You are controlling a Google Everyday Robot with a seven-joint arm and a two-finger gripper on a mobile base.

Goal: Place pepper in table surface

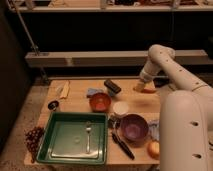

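The pepper is a small slender orange-red piece at the far right of the tan wooden table surface. I cannot tell whether it rests on the wood or hangs above it. My gripper is at the end of the white arm, directly over the pepper's left end and touching or nearly touching it. I cannot tell whether the gripper holds the pepper.
An orange bowl, a white cup and a purple bowl stand mid-table. A green tray with a fork is at the front left. A black block, a blue cloth, grapes and a round fruit lie around.
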